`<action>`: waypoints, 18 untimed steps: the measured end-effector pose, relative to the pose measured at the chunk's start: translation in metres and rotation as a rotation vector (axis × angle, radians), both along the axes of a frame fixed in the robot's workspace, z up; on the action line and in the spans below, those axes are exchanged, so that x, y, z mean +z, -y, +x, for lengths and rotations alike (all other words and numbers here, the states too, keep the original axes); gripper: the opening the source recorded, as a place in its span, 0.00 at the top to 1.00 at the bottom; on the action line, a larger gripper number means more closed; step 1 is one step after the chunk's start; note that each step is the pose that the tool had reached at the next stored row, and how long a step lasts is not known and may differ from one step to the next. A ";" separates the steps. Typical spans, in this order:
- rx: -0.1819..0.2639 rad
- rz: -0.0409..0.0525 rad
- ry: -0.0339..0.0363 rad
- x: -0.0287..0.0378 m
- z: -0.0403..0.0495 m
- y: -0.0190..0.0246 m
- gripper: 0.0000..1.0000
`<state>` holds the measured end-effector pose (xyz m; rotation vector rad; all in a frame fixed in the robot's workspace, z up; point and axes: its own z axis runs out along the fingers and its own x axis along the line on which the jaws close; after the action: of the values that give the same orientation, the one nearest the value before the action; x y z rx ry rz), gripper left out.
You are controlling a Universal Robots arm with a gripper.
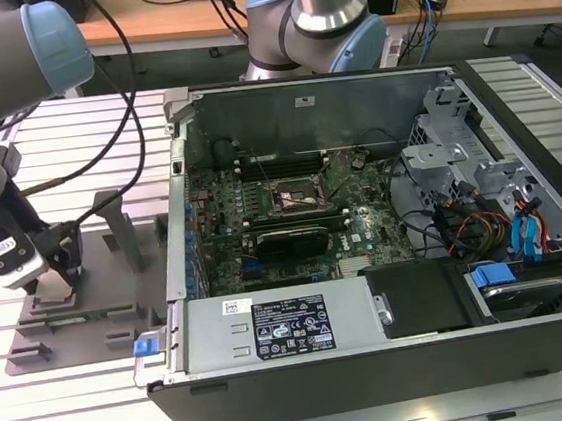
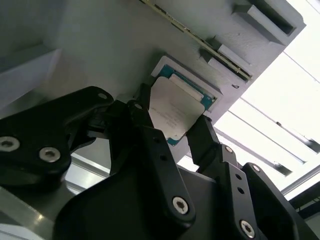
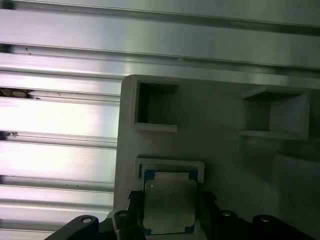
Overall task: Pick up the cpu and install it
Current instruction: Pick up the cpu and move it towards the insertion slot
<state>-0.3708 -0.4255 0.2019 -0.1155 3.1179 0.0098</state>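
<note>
on the grey fixture plate (image 1: 92,329), at the exterior view's left, lies the one cpu (image 2: 177,107). it sits flat in a shallow pocket with a raised pale rim, silver top showing and a thin green border round it. my claw (image 2: 172,114) is down over it. its two black fingers (image 2: 150,130) stand one on each of two opposite edges of the chip and touch it, so the claw is clamped on the cpu. the chip's far edge lies inside the pocket rim, and i cannot tell whether it has left the pocket floor.

in the first wrist view i see the same cpu (image 3: 169,205) between the same two fingers (image 3: 134,202). beyond it on the fixture plate (image 3: 220,150) are two open box-shaped recesses, one near the plate's edge and one further along. past the plate run the ribbed aluminium slats of the tabletop (image 3: 60,115).

in the exterior view my claw (image 1: 55,279) hangs low over the plate, with several grey posts standing up near it. well apart, toward the exterior view's right, one open computer case (image 1: 377,361) lies on the same tabletop (image 1: 81,412). inside it is one green motherboard (image 1: 263,227) with one square black-framed socket (image 1: 298,197), and along the case's near side one silver power supply (image 1: 274,332).
</note>
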 end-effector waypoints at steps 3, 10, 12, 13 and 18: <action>0.000 0.0000 0.0000 0.0034 0.0000 -0.0001 0.45; 0.000 0.0000 0.0000 0.0062 -0.0001 -0.0001 0.45; 0.000 0.0000 -0.0001 0.0063 -0.0001 0.0000 0.45; 0.000 0.0000 -0.0001 0.0063 -0.0001 -0.0001 0.44; 0.000 -0.0001 -0.0003 0.0057 -0.0001 0.0000 0.37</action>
<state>-0.3709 -0.4255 0.2076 -0.1152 3.1182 0.0096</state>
